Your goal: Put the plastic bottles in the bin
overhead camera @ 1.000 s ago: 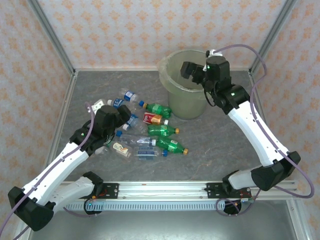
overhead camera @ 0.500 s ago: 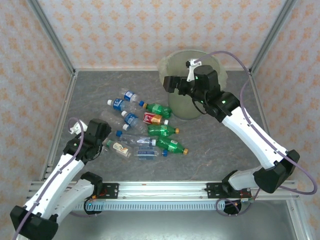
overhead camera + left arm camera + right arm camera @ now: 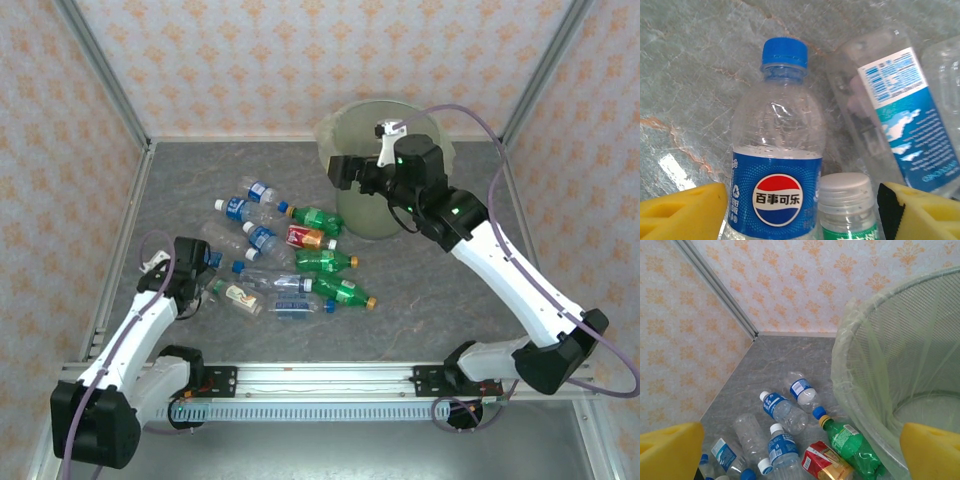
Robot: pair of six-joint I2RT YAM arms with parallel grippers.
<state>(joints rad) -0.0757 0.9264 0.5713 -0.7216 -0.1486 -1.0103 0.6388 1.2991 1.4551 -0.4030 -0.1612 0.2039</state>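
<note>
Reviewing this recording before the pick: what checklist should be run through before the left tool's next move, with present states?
1. Left tool straddles the clear plastic bottle with blue cap and blue label: ok.
2. Single bottle between its fingers: not ok; a white-capped, green-labelled clear bottle lies there too.
3. Firm grip: cannot tell.
4. Right tool open and empty: ok.
5. Pale green round plastic bin upright, liner over rim: ok.

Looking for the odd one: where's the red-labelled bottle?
Top view: red-labelled bottle lies mid-table, left of the bin, a green bottle beyond it, another nearer.
</note>
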